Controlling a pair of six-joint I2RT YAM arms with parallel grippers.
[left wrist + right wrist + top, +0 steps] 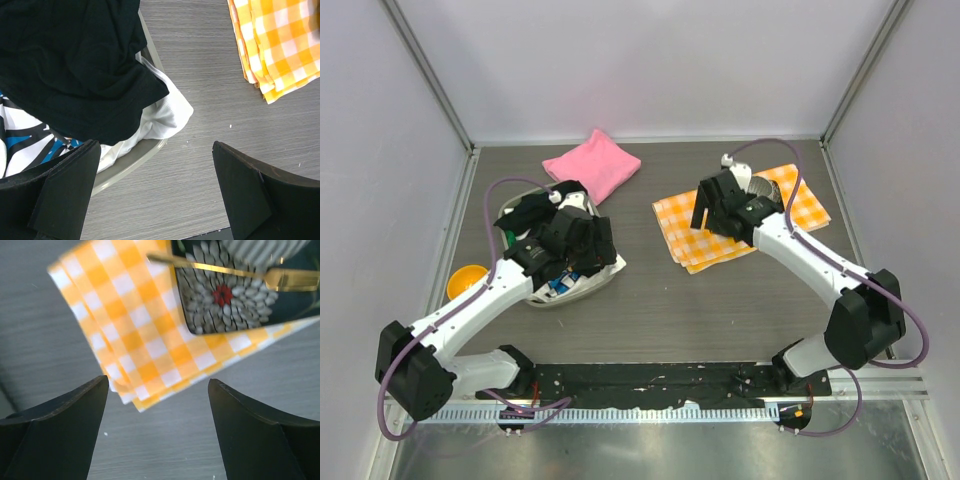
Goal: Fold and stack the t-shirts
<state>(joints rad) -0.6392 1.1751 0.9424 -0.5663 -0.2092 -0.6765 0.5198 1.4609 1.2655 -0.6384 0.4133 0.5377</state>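
Grey table [650, 310]: black t-shirt [65, 65] below spread left tool [156, 150]; right tool [159, 390] also spread.

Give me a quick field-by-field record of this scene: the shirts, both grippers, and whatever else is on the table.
pink t-shirt: folded, far side of the table, left of centre
black t-shirt: crumpled in the basket, on top of other clothes
left gripper: open, empty, over the basket's rim
right gripper: open, empty, over a corner of the checked cloth
checked cloth: folded, right of centre, a patterned dish on it
orange bowl: left edge of the table
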